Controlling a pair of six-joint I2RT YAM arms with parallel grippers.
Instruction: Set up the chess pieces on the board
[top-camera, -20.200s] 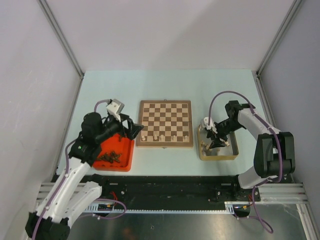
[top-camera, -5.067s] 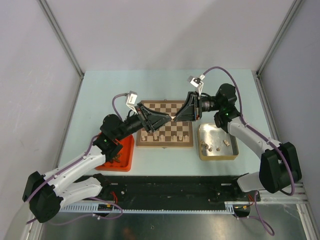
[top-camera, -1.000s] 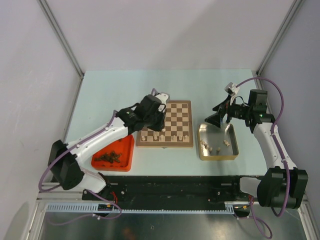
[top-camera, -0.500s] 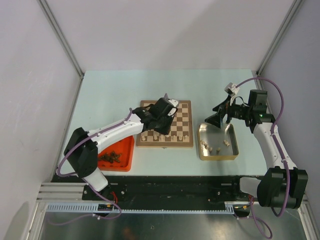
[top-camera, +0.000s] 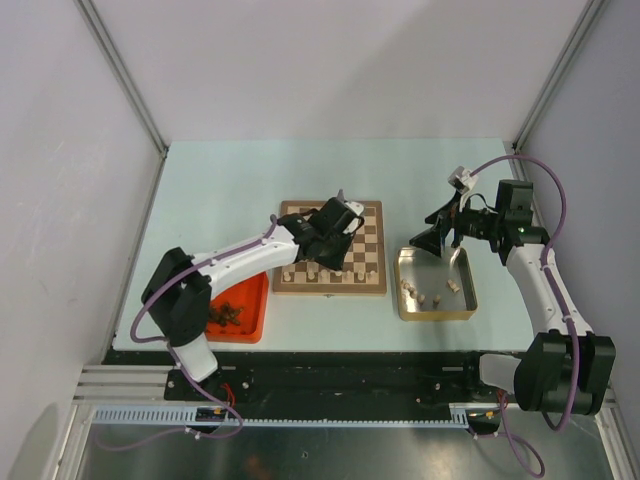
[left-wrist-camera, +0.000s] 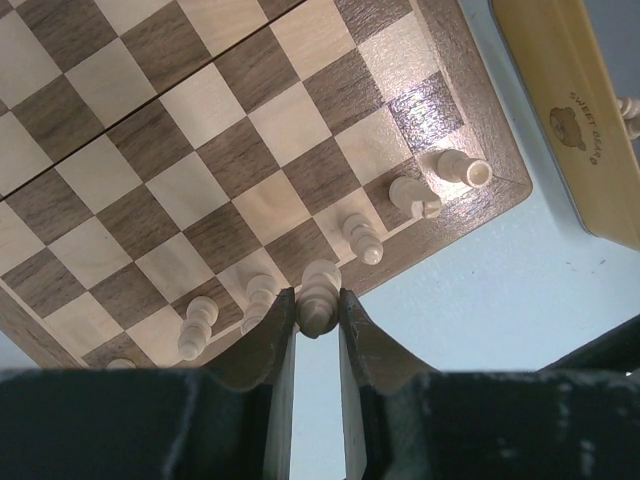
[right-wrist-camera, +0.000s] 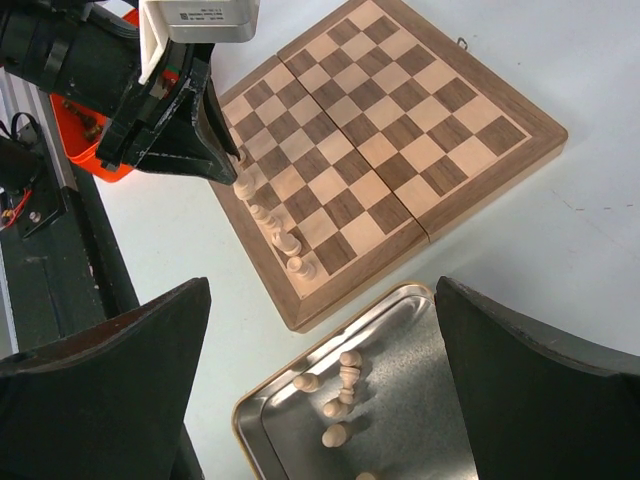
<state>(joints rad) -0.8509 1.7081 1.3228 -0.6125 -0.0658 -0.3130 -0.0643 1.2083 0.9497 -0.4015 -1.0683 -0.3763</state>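
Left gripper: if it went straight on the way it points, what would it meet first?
Most likely the board, at its near-edge row: the pale piece held by the left gripper would land in the gap between the standing pieces there. Depth is unclear.

white arm links (top-camera: 240, 258), black joints (top-camera: 180, 285), purple cables (top-camera: 520, 157), black wedge-shaped fingers (left-wrist-camera: 262, 345), white camera housing (right-wrist-camera: 200, 18)

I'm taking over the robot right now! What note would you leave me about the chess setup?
Left pincer: shut on a pale piece, above the near edge row of the board.
Right pincer: open, empty, above the gold tin.
Done: a row of pale pieces stands along that edge.
Left: set the held piece down; loose pale pieces lie in the tin; dark pieces lie in the red tray, none on the board.
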